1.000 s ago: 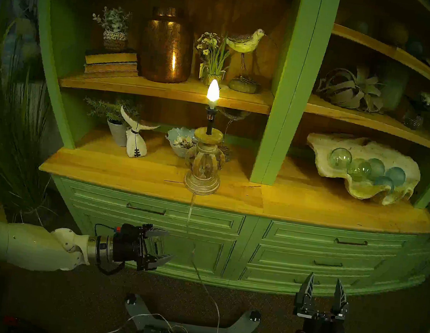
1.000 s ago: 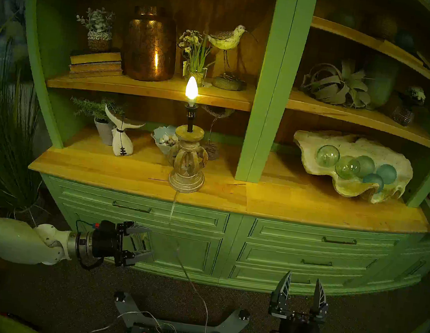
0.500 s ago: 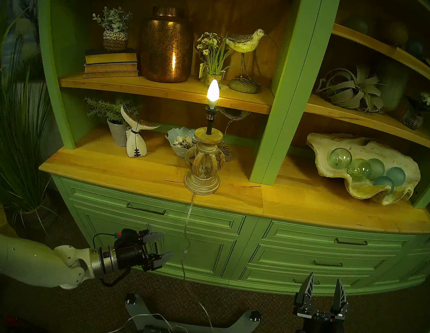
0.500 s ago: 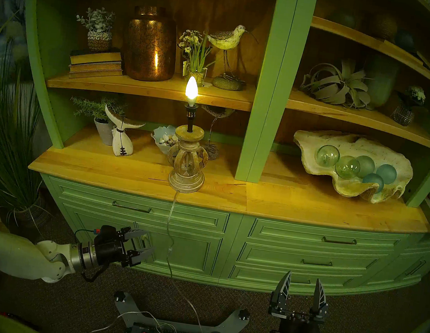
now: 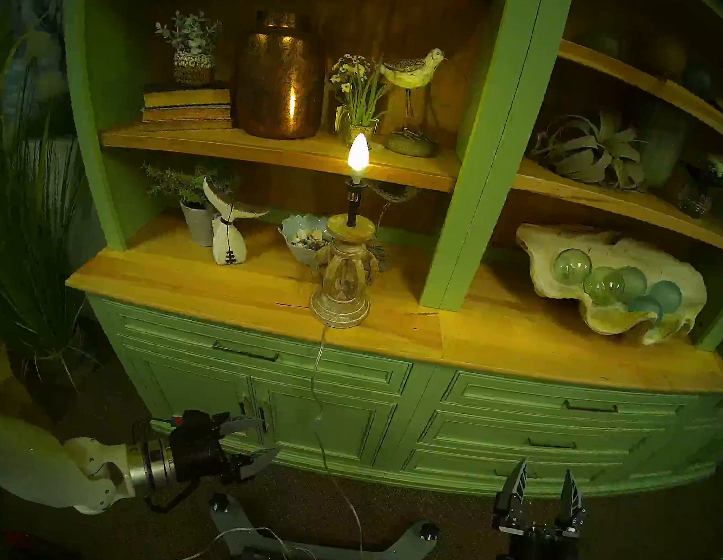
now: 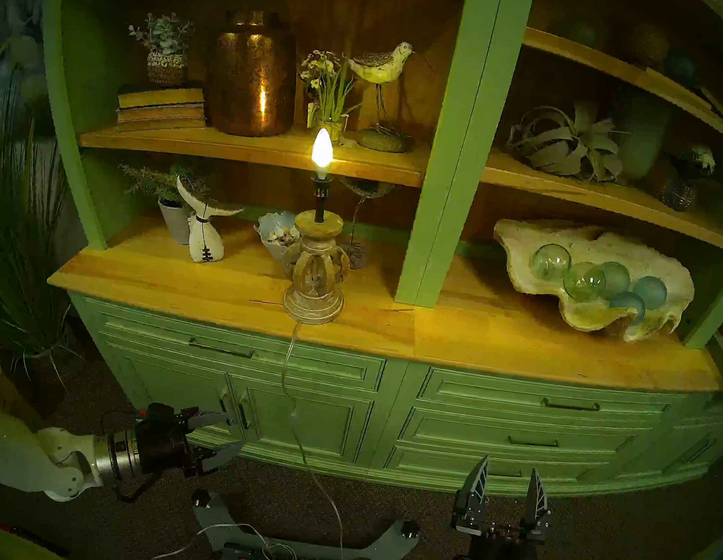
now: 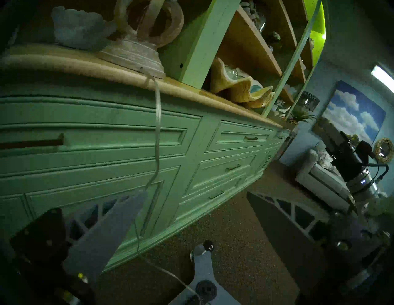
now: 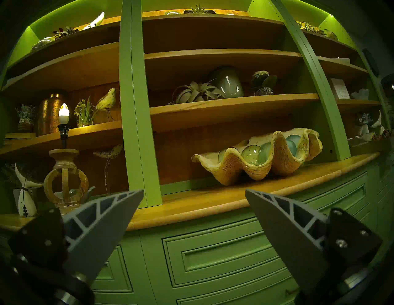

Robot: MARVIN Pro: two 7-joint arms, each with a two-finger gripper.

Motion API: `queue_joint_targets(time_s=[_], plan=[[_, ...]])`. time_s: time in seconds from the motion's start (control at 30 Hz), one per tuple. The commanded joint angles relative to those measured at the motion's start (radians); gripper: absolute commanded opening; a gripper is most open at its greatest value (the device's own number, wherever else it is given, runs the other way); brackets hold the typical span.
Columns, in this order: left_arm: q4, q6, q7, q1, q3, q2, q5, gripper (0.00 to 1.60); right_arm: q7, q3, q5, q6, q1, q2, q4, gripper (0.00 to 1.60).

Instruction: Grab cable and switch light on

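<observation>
The light [image 5: 359, 152] is lit, a candle-shaped bulb on a black stem atop the carved beige wooden lamp base [image 5: 343, 279] on the wooden counter [image 5: 212, 295]. It also shows lit in the right wrist view [image 8: 64, 114]. The clear cable [image 5: 315, 371] hangs from the lamp base over the counter edge, past its small inline switch block [image 5: 319, 415], down to the floor. My left gripper [image 5: 270, 436] is open and empty, low and left of the cable, not touching it. My right gripper [image 5: 546, 468] is open and empty, pointing up in front of the right-hand drawers.
A green cabinet [image 5: 514, 427] with drawers and doors stands under the counter. A large shell bowl [image 5: 535, 257] holds green glass balls at the right. A whale-tail figure [image 5: 228, 243] and a bowl of shells [image 5: 305, 238] stand near the lamp. Tall potted grass [image 5: 25, 231] is at the left. My base [image 5: 316, 557] with a power strip and coiled cords lies on the carpet.
My left gripper has dropped lower and drawn back to the left, away from the cable. The cable and its switch block have swung slightly and hang free. The bulb stays lit. The right arm is still.
</observation>
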Motion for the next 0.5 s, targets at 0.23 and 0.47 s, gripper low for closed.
queue_joint_targets(time_s=[0.23, 0.47], plan=[[-0.142, 0.026, 0.243, -0.007, 0.037, 0.100, 0.097, 1.60, 0.023, 0.002, -0.005, -0.007, 0.005, 0.003, -0.024, 1.60], [-0.188, 0.033, 0.381, -0.023, 0.043, 0.120, 0.179, 1.60, 0.025, 0.003, -0.005, -0.007, 0.004, 0.002, -0.025, 1.60]])
